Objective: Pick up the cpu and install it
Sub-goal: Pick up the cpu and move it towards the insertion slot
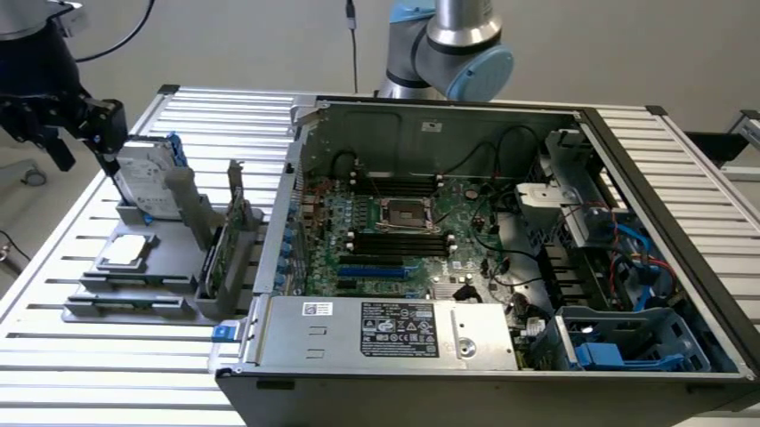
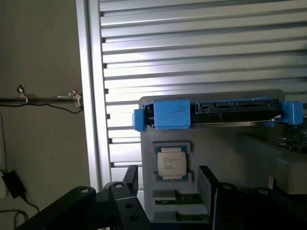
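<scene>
Cpu [image 1: 125, 252] lies flat in a little square nest on a grey holder [image 1: 133, 304], on the exterior view's left. Its shiny silver top faces up. The grey holder sits on a silver surface [image 1: 71, 360] made of long metal slats. Just beside the cpu, a hard drive [image 1: 145, 181] with blue bits on its ends stands on its edge in the same holder. The black claw [image 1: 85, 147] hangs in the air above that end of the holder, close to the hard drive. It is apart from the cpu and holds nothing. In the wrist view the cpu [image 2: 171, 163] shows in the gap between the two dark fingers [image 2: 130, 178] of the claw [image 2: 169, 181], so the claw is wide. The hard drive [image 2: 225, 111], the grey holder [image 2: 235, 155] and the slatted surface [image 2: 192, 48] show there too. A big computer case [image 1: 671, 191] lies open on the surface, on the exterior view's right of the holder. Inside it is a green board with a dark square socket [image 1: 401, 212] that has a metal rim. The socket has no chip in it, and it is well apart from the cpu. A silver box with a black label [image 1: 398, 331] sits at the near end of the case. The grey and blue robot arm [image 1: 457, 44] stands behind the case.
</scene>
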Tool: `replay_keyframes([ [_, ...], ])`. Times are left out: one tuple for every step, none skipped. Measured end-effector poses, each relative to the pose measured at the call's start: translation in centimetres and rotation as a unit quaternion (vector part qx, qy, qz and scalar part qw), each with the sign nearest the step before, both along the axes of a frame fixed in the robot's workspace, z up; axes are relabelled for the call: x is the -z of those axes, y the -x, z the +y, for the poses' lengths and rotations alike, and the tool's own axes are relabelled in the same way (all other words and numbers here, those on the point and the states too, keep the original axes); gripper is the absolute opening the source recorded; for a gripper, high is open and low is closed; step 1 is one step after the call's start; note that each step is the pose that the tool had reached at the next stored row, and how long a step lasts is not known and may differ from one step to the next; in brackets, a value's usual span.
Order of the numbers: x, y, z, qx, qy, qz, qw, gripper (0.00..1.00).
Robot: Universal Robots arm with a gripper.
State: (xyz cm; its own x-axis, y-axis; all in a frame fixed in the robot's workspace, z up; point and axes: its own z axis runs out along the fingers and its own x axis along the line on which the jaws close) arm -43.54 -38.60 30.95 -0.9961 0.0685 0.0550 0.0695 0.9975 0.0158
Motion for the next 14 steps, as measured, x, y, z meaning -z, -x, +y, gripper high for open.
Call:
replay_keyframes([
  [0.18,0.0,-0.04,0.0,0.0,0.0,1.0,0.62],
  [0.37,0.0,-0.09,0.0,-0.0001,-0.0001,1.0,0.62],
  [0.54,0.0,-0.15,0.0,0.0,-0.0001,1.0,0.62],
  [0.72,0.0,-0.21,0.0,0.0,0.0,1.0,0.62],
  [0.91,0.0,-0.27,0.0,0.0,0.0,1.0,0.62],
  [1.09,0.0,-0.35,0.0,0.0,0.0,1.0,0.62],
  [1.27,0.0,-0.42,0.0,0.0,0.0,1.0,0.62],
  [1.45,0.0,-0.49,0.0,0.0,0.0,1.0,0.62],
  [1.64,0.0,-0.57,0.0,0.0,0.0,1.0,0.62],
  [1.82,0.0,-0.68,0.0,0.0,0.0,1.0,0.62],
  [1.99,0.0,-0.79,0.0,0.0,0.0001,1.0,0.62],
  [2.18,0.0,-0.9,0.0,0.0,0.0,1.0,0.62],
  [2.36,0.0,-1.01,0.0,0.0,0.0,1.0,0.62],
  [2.55,0.0,-1.13,0.0,0.0,0.0,1.0,0.62],
])
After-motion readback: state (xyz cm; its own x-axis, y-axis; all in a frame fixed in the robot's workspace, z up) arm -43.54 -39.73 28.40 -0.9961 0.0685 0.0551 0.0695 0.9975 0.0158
